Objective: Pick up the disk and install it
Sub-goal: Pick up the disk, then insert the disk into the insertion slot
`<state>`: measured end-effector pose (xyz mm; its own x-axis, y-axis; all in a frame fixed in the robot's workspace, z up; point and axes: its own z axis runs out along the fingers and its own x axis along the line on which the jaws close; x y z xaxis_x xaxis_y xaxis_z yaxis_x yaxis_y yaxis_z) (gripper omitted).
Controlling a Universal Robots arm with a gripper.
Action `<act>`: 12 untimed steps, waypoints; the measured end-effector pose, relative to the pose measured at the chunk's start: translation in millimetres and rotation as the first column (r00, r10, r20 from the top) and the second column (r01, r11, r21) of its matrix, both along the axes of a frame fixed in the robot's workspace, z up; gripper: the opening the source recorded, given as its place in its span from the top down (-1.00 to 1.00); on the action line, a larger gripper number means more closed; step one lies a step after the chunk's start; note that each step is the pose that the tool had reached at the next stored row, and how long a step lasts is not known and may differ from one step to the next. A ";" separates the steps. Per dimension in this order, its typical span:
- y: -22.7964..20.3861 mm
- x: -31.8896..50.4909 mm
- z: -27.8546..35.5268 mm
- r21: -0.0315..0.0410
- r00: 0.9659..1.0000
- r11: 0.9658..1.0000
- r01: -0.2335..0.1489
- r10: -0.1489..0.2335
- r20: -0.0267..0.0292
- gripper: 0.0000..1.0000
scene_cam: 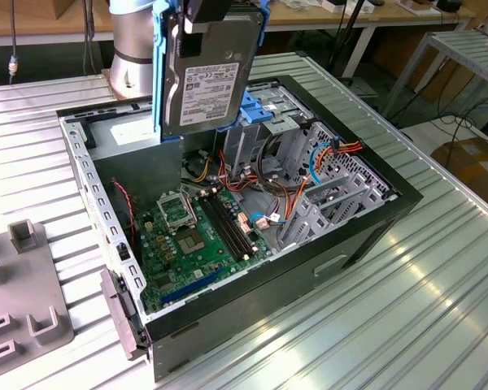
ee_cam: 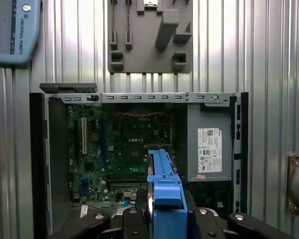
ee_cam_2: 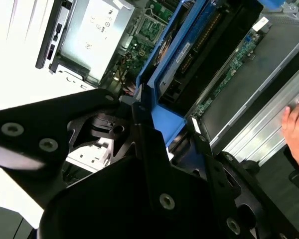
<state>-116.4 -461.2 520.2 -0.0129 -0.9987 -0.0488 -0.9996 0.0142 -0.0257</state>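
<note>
As gripper (scene_cam: 202,16) holds disk (scene_cam: 207,77), clr above case (scene_cam: 309,272)

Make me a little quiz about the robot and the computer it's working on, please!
1. True or false: the disk is lying flat inside the computer case.
2. Pick one: what colour is the frame around the disk? A red, B blue, C yellow.
3. Fill the gap: the claw holds the disk upright, ____ the open computer case.

Key: 1 false; 2 B; 3 above.
</note>
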 end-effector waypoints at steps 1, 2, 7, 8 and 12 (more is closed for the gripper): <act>-0.1 0.6 -0.2 0.000 1.000 1.000 0.000 0.000 0.000 0.26; -0.2 0.7 -0.2 0.000 1.000 1.000 0.000 0.000 0.000 0.26; -0.7 1.9 -0.9 0.000 1.000 1.000 0.000 0.000 0.000 0.26; -0.7 1.9 -0.9 0.000 1.000 1.000 0.000 0.000 0.000 0.26; -0.8 1.9 -1.0 0.000 1.000 1.000 0.000 0.000 0.000 0.26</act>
<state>-114.5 -462.0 519.2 -0.0129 -0.9987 -0.0489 -0.9996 0.0142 -0.0258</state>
